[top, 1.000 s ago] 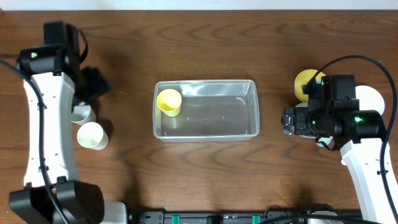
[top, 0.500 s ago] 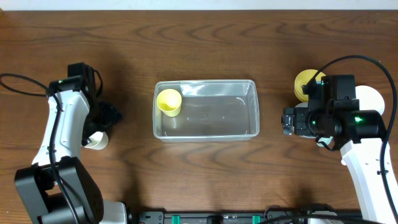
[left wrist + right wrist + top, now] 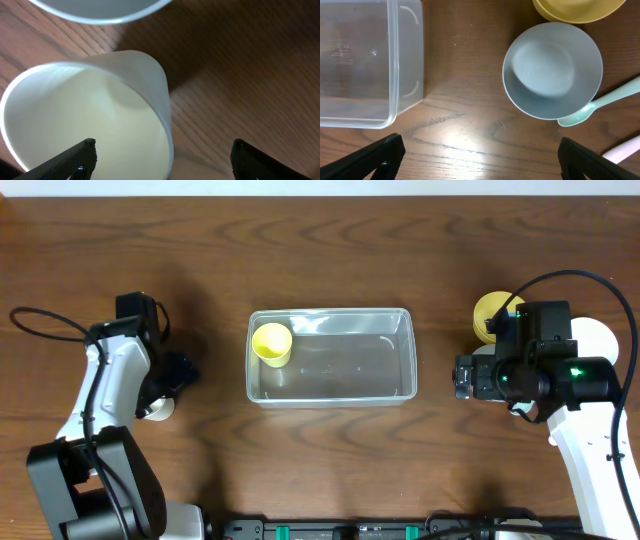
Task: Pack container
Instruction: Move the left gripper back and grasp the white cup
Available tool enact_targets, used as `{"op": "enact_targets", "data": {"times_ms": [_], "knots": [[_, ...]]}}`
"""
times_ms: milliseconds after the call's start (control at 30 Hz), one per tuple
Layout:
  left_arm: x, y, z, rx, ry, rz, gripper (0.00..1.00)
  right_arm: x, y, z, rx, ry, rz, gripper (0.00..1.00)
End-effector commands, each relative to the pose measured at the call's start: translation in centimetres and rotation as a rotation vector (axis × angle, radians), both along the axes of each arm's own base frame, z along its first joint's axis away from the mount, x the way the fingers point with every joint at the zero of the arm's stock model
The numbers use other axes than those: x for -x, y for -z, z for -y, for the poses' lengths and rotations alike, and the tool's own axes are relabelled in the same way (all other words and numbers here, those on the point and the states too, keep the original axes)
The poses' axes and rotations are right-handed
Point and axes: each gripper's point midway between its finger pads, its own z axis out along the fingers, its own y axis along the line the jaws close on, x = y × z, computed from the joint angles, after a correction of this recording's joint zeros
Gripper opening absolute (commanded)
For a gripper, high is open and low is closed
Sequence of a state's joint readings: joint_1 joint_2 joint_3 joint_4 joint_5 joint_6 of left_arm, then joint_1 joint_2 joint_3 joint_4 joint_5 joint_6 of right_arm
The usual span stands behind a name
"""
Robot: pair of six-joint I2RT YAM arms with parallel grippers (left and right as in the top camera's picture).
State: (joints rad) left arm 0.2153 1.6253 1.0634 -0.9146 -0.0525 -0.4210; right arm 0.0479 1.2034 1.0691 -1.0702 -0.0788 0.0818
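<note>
Where the overhead view is taken as reference, the container (image 3: 350, 370) sits at the centre of the wooden surface (image 3: 330, 240), long side running left to right, between the two arms. One yellow cup (image 3: 271, 343) stands upright inside it, in the far left corner, close against the walls.

Left arm:
- The left claw (image 3: 162, 162) is positioned left of the container and well apart from it, low over a white cup (image 3: 100, 125).
- The jaws stand wide. One fingertip (image 3: 82, 155) shows in front of the cup's mouth and the other (image 3: 250, 157) lies over bare wood, so the cup's side wall falls between them.
- No contact between finger and cup is visible; nothing is gripped.
- The cup's mouth faces the wrist camera. At this close range, whether the cup stands upright or leans cannot be told.
- A second white rim (image 3: 100, 10) crosses the top edge of the wrist view, just beside the cup — probably another cup, though too little of it shows.

Right arm:
- The right claw (image 3: 480, 160) hangs over bare wood just beyond the container's right end.
- The jaws are spread wide and hold nothing.
- The wrist view shows one rounded corner of the container at left and a grey-white bowl (image 3: 552, 70) at right.
- A yellow bowl (image 3: 580, 10) lies just beyond the grey-white bowl.
- A pale green spoon (image 3: 600, 102) rests with its bowl end against the grey-white bowl's near rim — its handle runs off toward the right edge.
- A pink handle (image 3: 625, 150) enters at the lower right, mostly cropped.
</note>
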Motion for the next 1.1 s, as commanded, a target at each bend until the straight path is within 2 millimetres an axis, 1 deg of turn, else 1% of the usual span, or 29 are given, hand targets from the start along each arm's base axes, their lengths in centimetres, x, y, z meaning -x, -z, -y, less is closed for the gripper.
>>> {"op": "enact_targets", "data": {"times_ms": [0, 133, 233, 300, 400, 433, 467, 533, 600, 667, 767, 867, 1000, 1067], "knots": [[0.71, 0.76, -0.21, -0.006, 0.004, -0.031, 0.85, -0.33, -0.64, 0.14, 0.005, -0.010, 0.017, 0.99], [0.79, 0.88, -0.19, -0.004, 0.009, -0.037, 0.79, -0.32, -0.64, 0.14, 0.005, -0.010, 0.016, 0.99], [0.85, 0.88, -0.17, -0.003, 0.027, -0.041, 0.69, -0.33, -0.64, 0.14, 0.005, -0.010, 0.017, 0.99], [0.89, 0.88, -0.17, -0.003, 0.030, -0.043, 0.65, -0.33, -0.64, 0.14, 0.005, -0.010, 0.017, 0.99], [0.88, 0.88, -0.17, -0.003, 0.030, -0.042, 0.53, -0.33, -0.64, 0.14, 0.005, -0.010, 0.017, 0.99], [0.88, 0.88, -0.17, -0.003, 0.030, -0.042, 0.50, -0.33, -0.64, 0.14, 0.005, -0.010, 0.017, 0.99], [0.87, 0.88, -0.16, -0.003, 0.030, -0.042, 0.49, -0.32, -0.64, 0.14, 0.005, -0.010, 0.016, 0.99], [0.89, 0.88, -0.17, -0.003, 0.030, -0.043, 0.44, -0.30, -0.63, 0.14, 0.005, -0.010, 0.015, 0.99], [0.89, 0.88, -0.17, -0.003, 0.030, -0.043, 0.43, -0.26, -0.62, 0.14, 0.005, -0.010, 0.014, 0.99], [0.89, 0.88, -0.15, -0.003, 0.030, -0.043, 0.38, -0.26, -0.62, 0.14, 0.005, -0.010, 0.014, 0.99], [0.89, 0.88, -0.15, -0.003, 0.030, -0.043, 0.36, -0.26, -0.62, 0.14, 0.005, -0.010, 0.014, 0.99], [0.89, 0.88, -0.15, -0.002, 0.030, -0.043, 0.30, -0.26, -0.62, 0.14, 0.005, -0.010, 0.014, 0.99], [0.98, 0.88, -0.13, -0.001, 0.030, -0.047, 0.19, -0.25, -0.61, 0.14, 0.005, -0.010, 0.013, 0.99], [1.06, 0.88, -0.11, -0.001, 0.030, -0.050, 0.19, -0.26, -0.62, 0.14, 0.005, -0.010, 0.014, 0.99]]}}
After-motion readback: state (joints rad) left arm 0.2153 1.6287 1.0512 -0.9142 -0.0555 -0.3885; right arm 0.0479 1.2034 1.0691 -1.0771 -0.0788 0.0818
